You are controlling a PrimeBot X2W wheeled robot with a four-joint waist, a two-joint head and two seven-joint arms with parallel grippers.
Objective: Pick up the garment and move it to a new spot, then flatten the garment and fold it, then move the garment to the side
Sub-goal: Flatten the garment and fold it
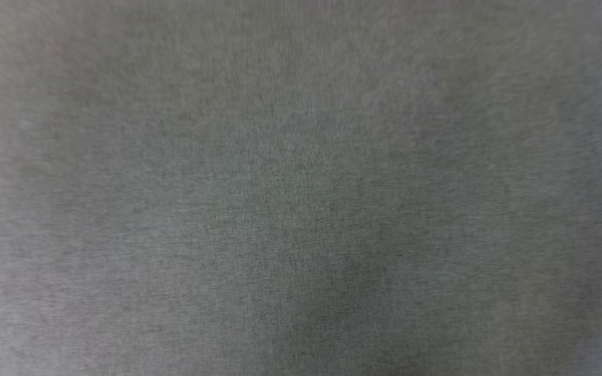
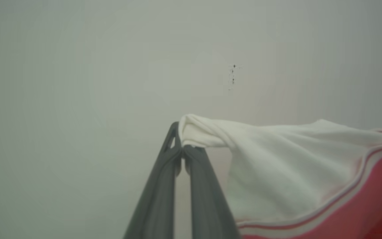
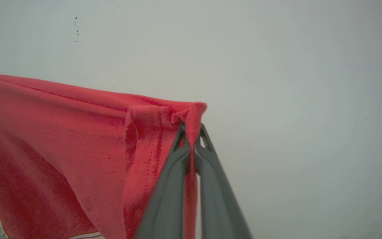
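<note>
The garment (image 2: 277, 166) shows a white sleeve with red-and-white striped trim and red cloth below it. My left gripper (image 2: 181, 146) is shut on a bunched end of that white sleeve, and the cloth drapes off to the right of the dark fingers. In the right wrist view the garment (image 3: 61, 139) is a red sheet stretching away to the left. My right gripper (image 3: 191, 136) is shut on a puckered red corner of it, with a fold of cloth running down between the fingers.
A plain pale surface (image 2: 78, 83) lies behind both grippers, marked by a few small dark specks (image 2: 233, 76). The same specks (image 3: 77, 30) appear in the right wrist view. The head view gives a blurred grey surface (image 1: 301, 188).
</note>
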